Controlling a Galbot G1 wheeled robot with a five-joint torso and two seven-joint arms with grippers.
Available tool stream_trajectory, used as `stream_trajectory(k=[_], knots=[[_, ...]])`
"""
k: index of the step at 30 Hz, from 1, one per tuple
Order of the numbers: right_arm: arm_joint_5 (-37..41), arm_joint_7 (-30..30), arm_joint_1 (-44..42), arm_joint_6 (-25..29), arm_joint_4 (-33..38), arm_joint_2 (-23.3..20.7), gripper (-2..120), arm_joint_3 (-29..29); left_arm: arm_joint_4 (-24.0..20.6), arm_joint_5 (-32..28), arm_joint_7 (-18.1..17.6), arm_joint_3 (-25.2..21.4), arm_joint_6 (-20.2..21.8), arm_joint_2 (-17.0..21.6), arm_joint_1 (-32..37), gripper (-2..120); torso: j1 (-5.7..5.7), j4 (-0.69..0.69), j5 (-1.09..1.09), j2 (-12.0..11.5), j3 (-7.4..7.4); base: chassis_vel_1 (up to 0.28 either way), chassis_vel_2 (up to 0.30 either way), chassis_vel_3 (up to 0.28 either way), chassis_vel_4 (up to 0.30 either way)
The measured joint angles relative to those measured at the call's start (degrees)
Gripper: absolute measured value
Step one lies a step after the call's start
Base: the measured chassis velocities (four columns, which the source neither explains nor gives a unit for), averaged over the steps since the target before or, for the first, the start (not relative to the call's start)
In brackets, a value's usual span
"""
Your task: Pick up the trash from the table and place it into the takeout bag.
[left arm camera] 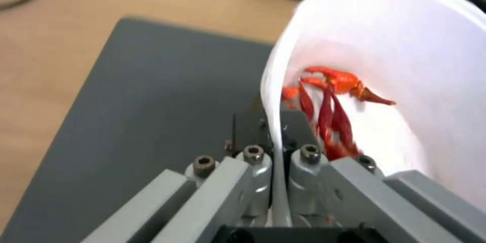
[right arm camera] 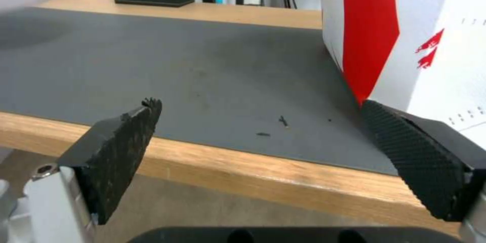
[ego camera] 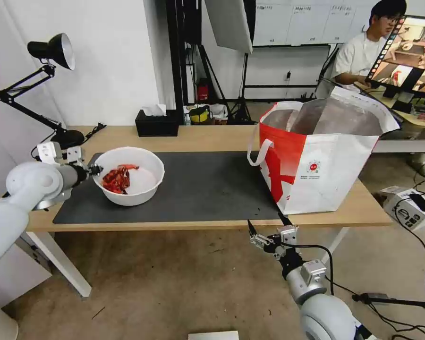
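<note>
Bowl [ego camera: 129,175]: held just above the left part of the dark grey mat [ego camera: 198,184], white and round, holding red shells [ego camera: 117,179] piled toward its left inner wall
Left tool [ego camera: 97,169]: reaching in from the left at the bowl's rim, pinching the thin white wall, one finger inside and one outside, seen close up in the left wrist view [left arm camera: 277,159]
Red shells, left wrist view [left arm camera: 329,102]: lying against the inner wall just beside the inside finger
Takeout bag [ego camera: 316,156]: standing upright on the right end of the bench, mouth gaping open, silver lining showing, white strap handle [ego camera: 257,153] hanging down its left side, small round red logo [ego camera: 313,166] facing front
Right tool [ego camera: 265,225]: hovering below and just in front of the bench's front edge, near the bag's lower left corner, spread wide, gripping nothing
Right tool pads [right arm camera: 127,148]: black and textured, standing far apart, framing the bench edge and the bag's red-and-white side [right arm camera: 374,26]
Bench [ego camera: 212,137]: light wood, carrying the mat, a black tissue box [ego camera: 157,123] at the back edge and a black desk lamp [ego camera: 42,85] at the left end
</note>
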Motion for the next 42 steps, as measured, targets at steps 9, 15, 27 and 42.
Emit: stream_trajectory(k=[9,15,27,42], knots=[[0.0,0.0,0.0,0.0,0.0,0.0,100,0.0,-2.2,-3.5,-1.7,9.2,-1.3,-0.7,-12.2,0,0.00,-0.01,-0.01,0.0,0.00,0.000,0.000,0.000,0.000],[0.0,0.0,0.0,0.0,0.0,0.0,100,0.0,-1.7,-6.6,-4.3,18.7,-1.8,-4.6,-23.3,0,0.00,-0.01,-0.01,0.0,0.01,0.000,0.000,0.000,0.000],[0.0,0.0,0.0,0.0,0.0,0.0,100,0.0,0.8,-11.9,-6.8,25.6,-0.8,-12.5,-37.5,0,0.00,-0.01,-0.01,0.0,0.00,0.000,0.000,0.000,0.000],[0.0,0.0,0.0,0.0,0.0,0.0,100,0.0,9.8,-13.7,-10.0,28.9,-3.0,-29.5,-45.9,0,0.00,-0.01,0.00,0.0,0.01,0.000,0.000,0.000,0.000]])
